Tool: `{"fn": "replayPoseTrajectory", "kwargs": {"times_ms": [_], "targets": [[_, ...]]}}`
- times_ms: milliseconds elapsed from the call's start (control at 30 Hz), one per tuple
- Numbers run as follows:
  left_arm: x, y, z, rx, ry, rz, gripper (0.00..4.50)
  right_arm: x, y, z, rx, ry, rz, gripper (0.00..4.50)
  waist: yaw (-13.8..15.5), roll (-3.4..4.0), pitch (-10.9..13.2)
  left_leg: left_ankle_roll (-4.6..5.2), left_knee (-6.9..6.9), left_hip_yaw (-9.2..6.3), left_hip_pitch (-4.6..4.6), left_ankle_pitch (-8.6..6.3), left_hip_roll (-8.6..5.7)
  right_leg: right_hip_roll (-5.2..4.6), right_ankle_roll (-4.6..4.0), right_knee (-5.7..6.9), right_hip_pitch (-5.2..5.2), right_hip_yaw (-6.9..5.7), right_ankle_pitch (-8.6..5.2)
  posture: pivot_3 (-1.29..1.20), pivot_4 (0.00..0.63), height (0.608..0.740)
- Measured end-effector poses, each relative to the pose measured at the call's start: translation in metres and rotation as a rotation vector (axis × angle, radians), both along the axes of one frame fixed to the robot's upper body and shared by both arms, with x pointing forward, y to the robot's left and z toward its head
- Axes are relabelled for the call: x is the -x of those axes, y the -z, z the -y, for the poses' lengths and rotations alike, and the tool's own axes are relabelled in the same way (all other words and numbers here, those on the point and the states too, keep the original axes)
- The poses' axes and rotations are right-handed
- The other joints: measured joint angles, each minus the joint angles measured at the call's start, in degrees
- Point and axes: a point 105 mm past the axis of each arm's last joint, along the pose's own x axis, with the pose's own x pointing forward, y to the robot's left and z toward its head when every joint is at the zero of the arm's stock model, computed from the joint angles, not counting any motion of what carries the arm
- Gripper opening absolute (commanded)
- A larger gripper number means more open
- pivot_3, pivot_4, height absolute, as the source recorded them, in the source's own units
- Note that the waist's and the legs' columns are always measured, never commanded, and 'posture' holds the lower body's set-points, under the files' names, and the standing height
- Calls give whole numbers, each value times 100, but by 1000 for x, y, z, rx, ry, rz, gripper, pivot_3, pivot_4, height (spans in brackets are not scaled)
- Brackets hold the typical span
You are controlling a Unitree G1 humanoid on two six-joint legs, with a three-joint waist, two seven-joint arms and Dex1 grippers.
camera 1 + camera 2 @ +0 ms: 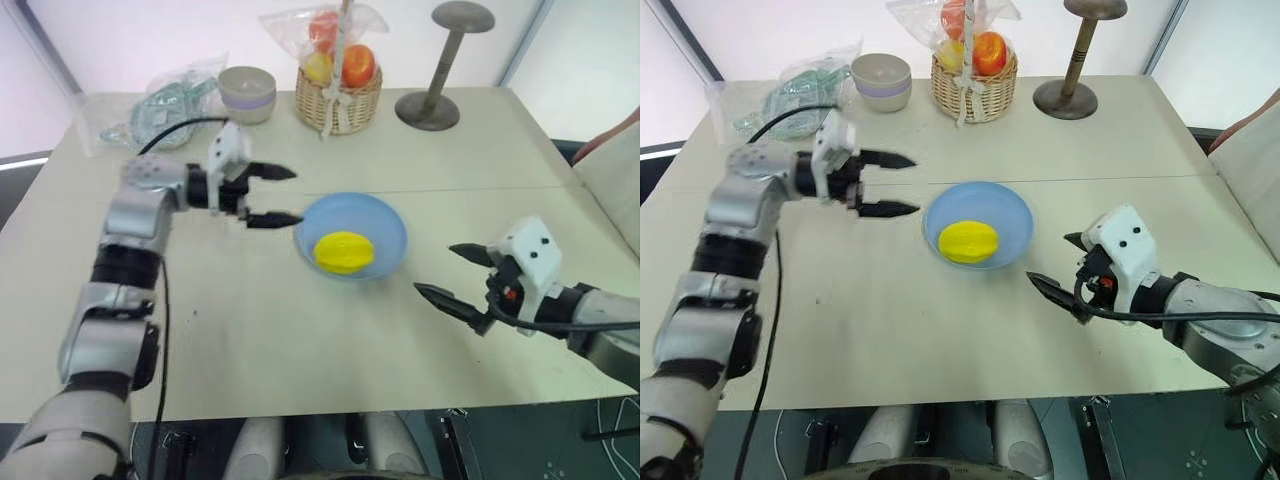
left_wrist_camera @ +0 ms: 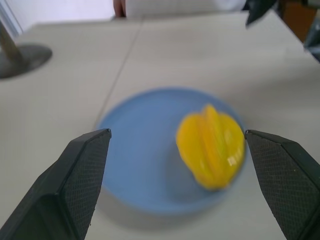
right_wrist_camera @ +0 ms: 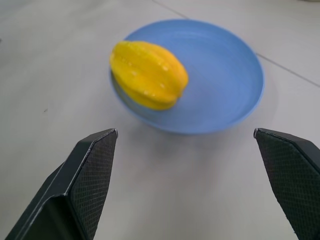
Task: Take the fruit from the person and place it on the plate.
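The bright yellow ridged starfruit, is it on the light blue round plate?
Yes: the starfruit lies on the plate, touched by neither pincer.

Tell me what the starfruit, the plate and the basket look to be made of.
Starfruit: likely plastic; smooth, uniformly yellow, small glossy highlights.
Plate: probably plastic or melamine; even light blue, soft sheen.
Basket: woven wicker or similar, visible tan weave.

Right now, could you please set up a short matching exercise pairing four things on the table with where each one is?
Things:
1. starfruit
2. left gripper
3. beige bowl
4. wicker basket

Places:
A. at the table's far edge, beside the clear bag
B. lying on the blue plate
C. holding bagged fruits
D. open, just left of the plate

Pairs: 1-B, 2-D, 3-A, 4-C
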Motion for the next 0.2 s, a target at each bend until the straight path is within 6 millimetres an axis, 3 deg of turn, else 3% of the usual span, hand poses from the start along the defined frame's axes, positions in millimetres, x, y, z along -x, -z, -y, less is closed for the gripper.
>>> {"fn": "replayPoseTrajectory", "kwargs": {"times_ms": [67,200], "targets": [[8,4,-10,-38,-10,-13,4487,2,-2,3,3,2,2,4500,18,0,0,0,2,0,1,0,0,-3,0,-1,2,-1,0,0,150,740],[17,-7,-21,-38,-46,-1,4487,3,-6,5,7,-4,11,4500,74,0,0,0,4,1,2,0,-1,-5,0,-4,5,-1,0,0,150,740]]}}
